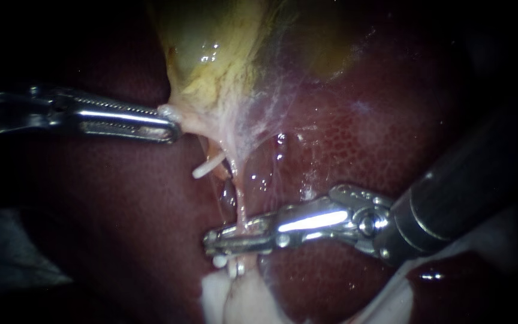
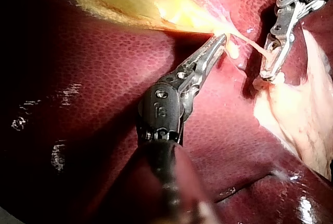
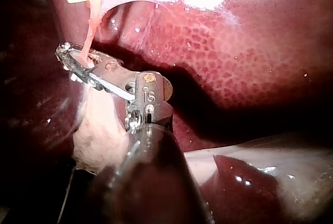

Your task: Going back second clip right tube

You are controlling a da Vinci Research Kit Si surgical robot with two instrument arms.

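Right tube [image 1: 240, 207] runs taut from the gallbladder [image 1: 211, 54] down through the right instrument's pincer [image 1: 212, 241]. That pincer stands narrowly apart around it, apparently so it can back off without tugging. A white clip [image 1: 218, 261] sits just beyond that pincer, on its far side from the gallbladder. The left instrument's pincer [image 1: 172, 127] is clamped on the gallbladder's neck, holding the tube stretched. The right wrist view shows the gap beside the tube more plainly than the endoscope view.

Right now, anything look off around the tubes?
Only the white clip just under the gallbladder: it juts out slantwise, one end free over the liver. The right instrument crosses the right tube. No tear or bleeding shows.
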